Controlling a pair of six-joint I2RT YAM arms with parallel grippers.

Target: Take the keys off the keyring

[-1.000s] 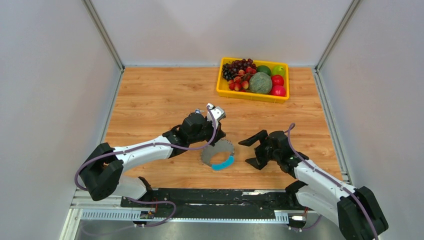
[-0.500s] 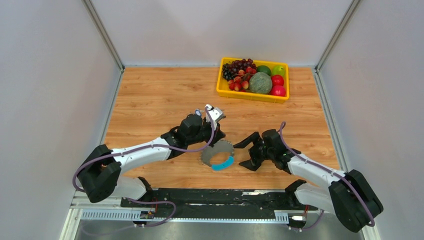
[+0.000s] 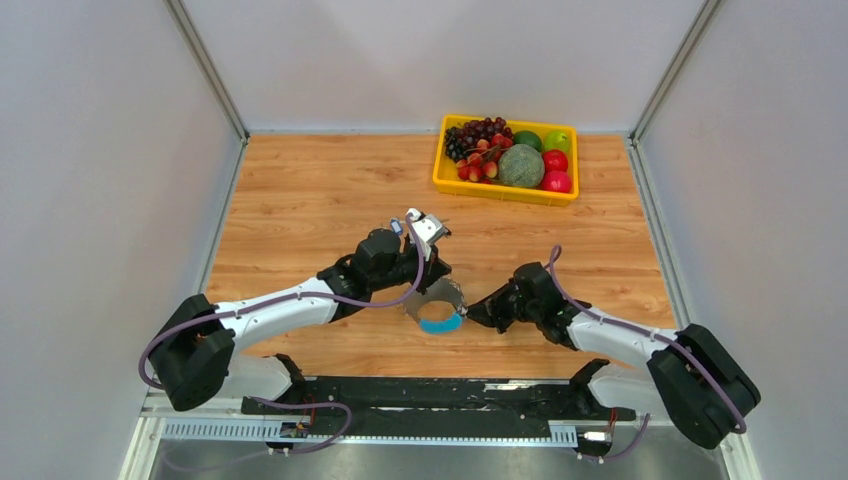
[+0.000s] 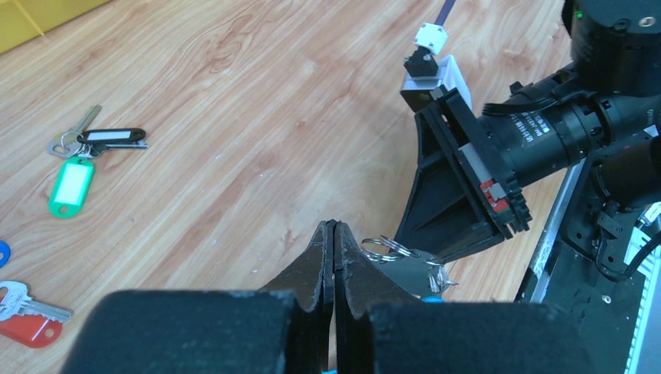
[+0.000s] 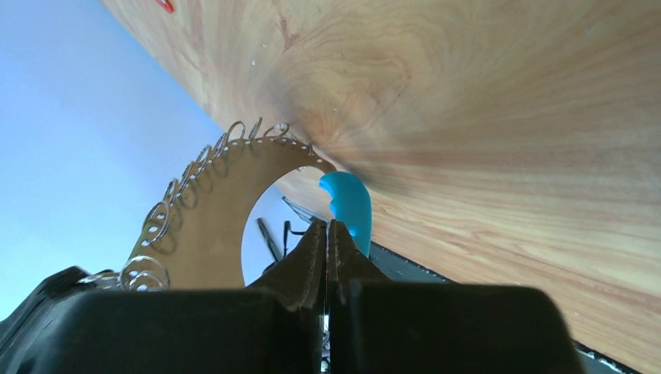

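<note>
The keyring (image 3: 437, 297), a grey hoop with a blue section (image 3: 441, 324), is held tilted off the wooden table. My left gripper (image 3: 428, 282) is shut on its far rim; in the left wrist view the jaws (image 4: 334, 227) are pressed together, with the grey plate (image 4: 405, 269) and its small wire loops beside them. My right gripper (image 3: 473, 312) is shut at the ring's right rim, next to the blue section (image 5: 348, 204). Loose keys lie on the table in the left wrist view: green and black tags (image 4: 72, 185), and a red one (image 4: 27, 327).
A yellow tray (image 3: 498, 192) of fruit stands at the back right of the table. Grey walls close in the table on three sides. A black rail (image 3: 430, 395) runs along the near edge between the arm bases.
My right gripper has moved left to the keyring and gone from wide open to shut at its rim. The left gripper keeps its hold, shifted slightly.
</note>
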